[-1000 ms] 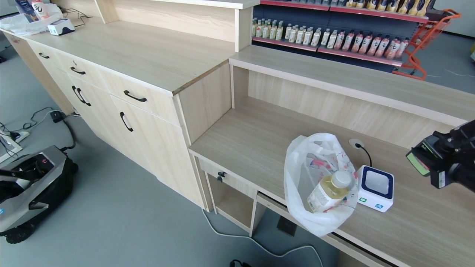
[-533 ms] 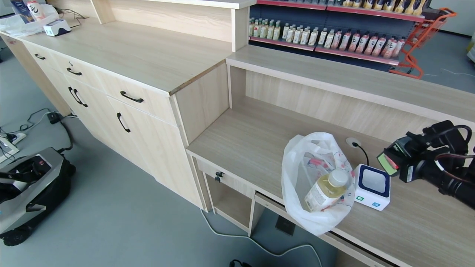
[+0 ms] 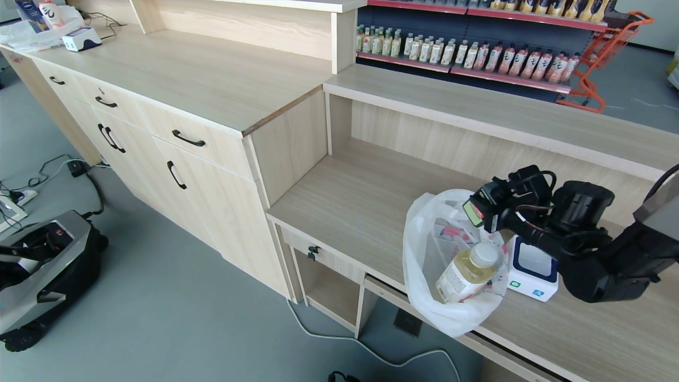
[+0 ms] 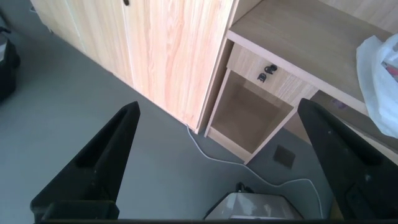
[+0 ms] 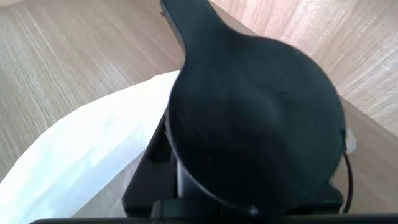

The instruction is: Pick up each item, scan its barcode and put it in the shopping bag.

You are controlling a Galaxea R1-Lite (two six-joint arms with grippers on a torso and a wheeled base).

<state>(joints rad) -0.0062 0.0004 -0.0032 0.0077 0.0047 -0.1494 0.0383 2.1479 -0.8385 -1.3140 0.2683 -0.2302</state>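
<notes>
Grips a small green pack (image 3: 475, 211) in the right tool (image 3: 485, 210), just above the shopping bag (image 3: 424, 254) at the tabletop's (image 3: 360, 207) front edge, beside the scanner (image 3: 533, 268). Holds the left tool (image 4: 217, 165) spread wide over the floor (image 4: 93, 81).

The small box (image 3: 472, 211) sits between the jaws of the right gripper (image 3: 480, 210), with the shopping bag (image 3: 424, 249) directly below them on the counter (image 3: 360, 207). A bottle (image 3: 467, 271) lies in the bag (tilted, cap up), under the jaws. The scanner (image 3: 528, 265) stands just beside the bag, behind the jaws on the wrist side.
</notes>
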